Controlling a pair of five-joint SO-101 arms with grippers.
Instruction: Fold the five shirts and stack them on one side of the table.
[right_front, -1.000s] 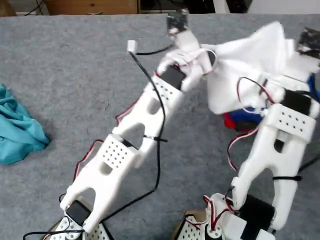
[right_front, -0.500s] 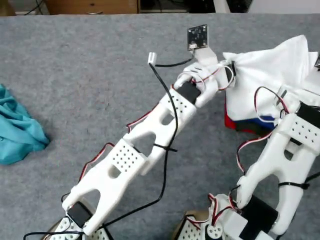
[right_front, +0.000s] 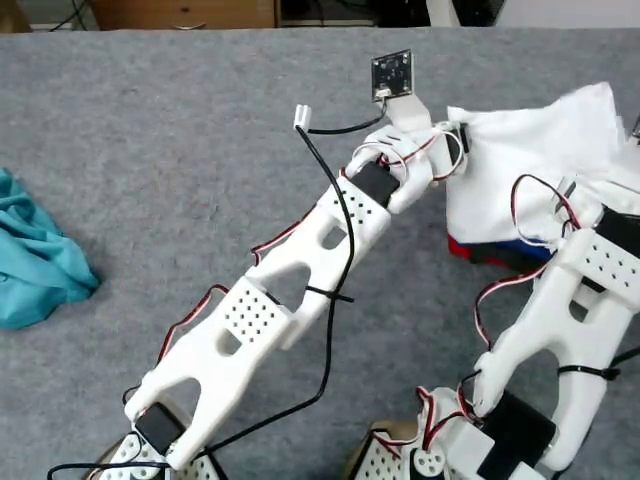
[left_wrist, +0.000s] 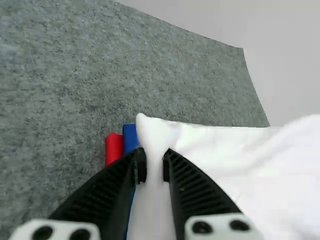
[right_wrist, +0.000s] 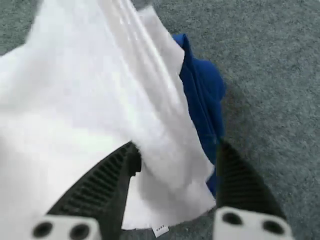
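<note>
A white shirt (right_front: 530, 170) lies spread over a stack of a red shirt (right_front: 462, 247) and a blue shirt (right_front: 520, 243) at the table's right side. My left gripper (right_front: 455, 140) is at the shirt's far-left corner. In the left wrist view it (left_wrist: 152, 165) is shut on that white corner, with the red shirt (left_wrist: 114, 147) and blue shirt (left_wrist: 129, 137) edges just below. My right gripper (right_wrist: 175, 165) is open over the stack, white shirt (right_wrist: 90, 100) lying between its wide-apart fingers and blue shirt (right_wrist: 202, 95) beside it. A crumpled teal shirt (right_front: 35, 255) sits at the left edge.
Grey felt table (right_front: 180, 130) is bare between the teal shirt and the stack. The left arm (right_front: 300, 260) stretches diagonally across the middle; the right arm (right_front: 590, 270) stands at the right edge. Cables hang along both arms.
My left gripper has carried the white shirt's corner rightward and the raised shirt has come down over the red and blue stack. The right arm shifted right.
</note>
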